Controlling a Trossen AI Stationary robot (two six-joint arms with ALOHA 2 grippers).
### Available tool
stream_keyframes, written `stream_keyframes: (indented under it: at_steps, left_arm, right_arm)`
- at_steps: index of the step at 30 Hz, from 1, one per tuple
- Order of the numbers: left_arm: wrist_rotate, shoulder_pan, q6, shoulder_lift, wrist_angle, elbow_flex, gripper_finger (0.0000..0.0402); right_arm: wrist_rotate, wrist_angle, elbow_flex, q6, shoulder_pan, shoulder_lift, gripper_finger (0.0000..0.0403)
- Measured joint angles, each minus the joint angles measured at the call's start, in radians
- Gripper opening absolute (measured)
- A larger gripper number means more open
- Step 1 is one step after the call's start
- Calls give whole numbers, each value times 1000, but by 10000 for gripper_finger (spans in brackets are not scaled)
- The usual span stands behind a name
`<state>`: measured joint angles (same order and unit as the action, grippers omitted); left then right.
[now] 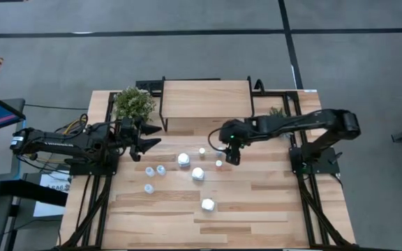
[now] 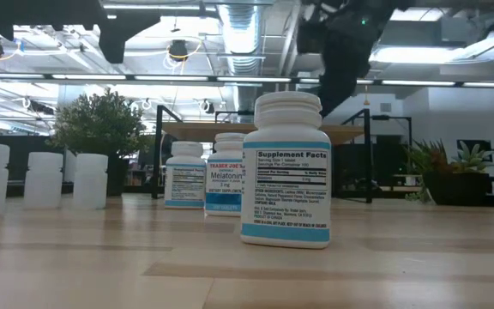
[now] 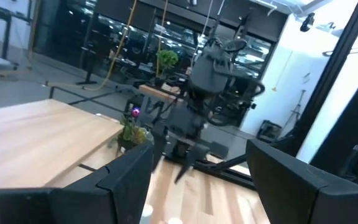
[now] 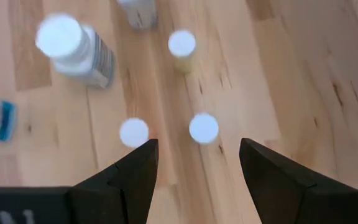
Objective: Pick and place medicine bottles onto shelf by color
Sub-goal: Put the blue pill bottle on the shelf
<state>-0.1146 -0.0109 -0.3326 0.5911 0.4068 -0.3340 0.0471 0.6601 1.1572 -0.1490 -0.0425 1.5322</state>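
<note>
Three chunky white labelled bottles point(image 1: 197, 173) stand mid-table; they also show in the low view point(image 2: 286, 172). Three pale-blue bottles point(image 1: 149, 171) stand left of them. Tiny bottles point(image 1: 219, 164) stand near my right gripper. My right gripper point(image 1: 232, 160) hangs open above the table, fingers pointing down; in its wrist view point(image 4: 197, 155) two tiny white-capped bottles point(image 4: 204, 127) stand just ahead of the fingertips and a third point(image 4: 182, 45) stands farther off. My left gripper point(image 1: 145, 145) waits open at the table's left, above the pale-blue bottles. The light-wood shelf point(image 1: 206, 104) stands at the far edge.
A green potted plant point(image 1: 132, 103) stands at the shelf's left end, close to my left gripper. A smaller plant point(image 1: 278, 111) sits right of the shelf. Bare planks point(image 1: 271, 209) lie toward the table's near right.
</note>
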Motion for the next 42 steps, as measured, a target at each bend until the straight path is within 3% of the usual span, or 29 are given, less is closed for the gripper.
stream_keyframes:
  at_steps: [14,42]
  left_arm:
    - [-50,0,27,0,-7,0,245]
    - [-50,0,24,0,-13,0,245]
  right_arm:
    - [3,-48,-1,0,-16,188,250]
    - [9,-151,1,38,-50,255,249]
